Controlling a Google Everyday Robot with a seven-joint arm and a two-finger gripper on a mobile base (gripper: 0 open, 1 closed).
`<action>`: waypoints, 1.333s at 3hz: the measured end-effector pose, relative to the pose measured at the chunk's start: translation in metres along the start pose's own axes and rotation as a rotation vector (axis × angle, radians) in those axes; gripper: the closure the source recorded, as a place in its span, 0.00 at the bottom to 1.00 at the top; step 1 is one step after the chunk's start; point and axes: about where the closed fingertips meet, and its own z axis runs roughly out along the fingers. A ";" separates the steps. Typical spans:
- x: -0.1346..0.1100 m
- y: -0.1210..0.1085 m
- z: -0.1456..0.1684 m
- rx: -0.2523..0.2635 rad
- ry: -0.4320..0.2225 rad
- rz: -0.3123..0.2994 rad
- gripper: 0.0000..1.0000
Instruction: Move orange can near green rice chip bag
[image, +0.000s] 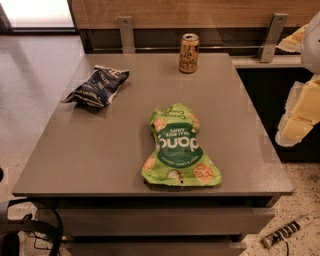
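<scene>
The orange can (189, 53) stands upright near the far edge of the grey table (100, 150), right of centre. The green rice chip bag (177, 147) lies flat near the front middle of the table, well apart from the can. My gripper (301, 112) shows as pale cream parts at the right edge of the view, beyond the table's right side and away from both things. It holds nothing that I can see.
A dark blue snack bag (97, 86) lies on the table's left side. A wooden wall with metal brackets (126, 32) runs behind the table. Cables (30, 225) lie on the floor at front left, and a power strip (285, 232) at front right.
</scene>
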 end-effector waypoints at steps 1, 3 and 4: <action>0.000 0.000 0.000 0.000 0.000 0.000 0.00; 0.006 -0.046 0.028 0.111 -0.148 0.119 0.00; -0.005 -0.104 0.056 0.209 -0.364 0.259 0.00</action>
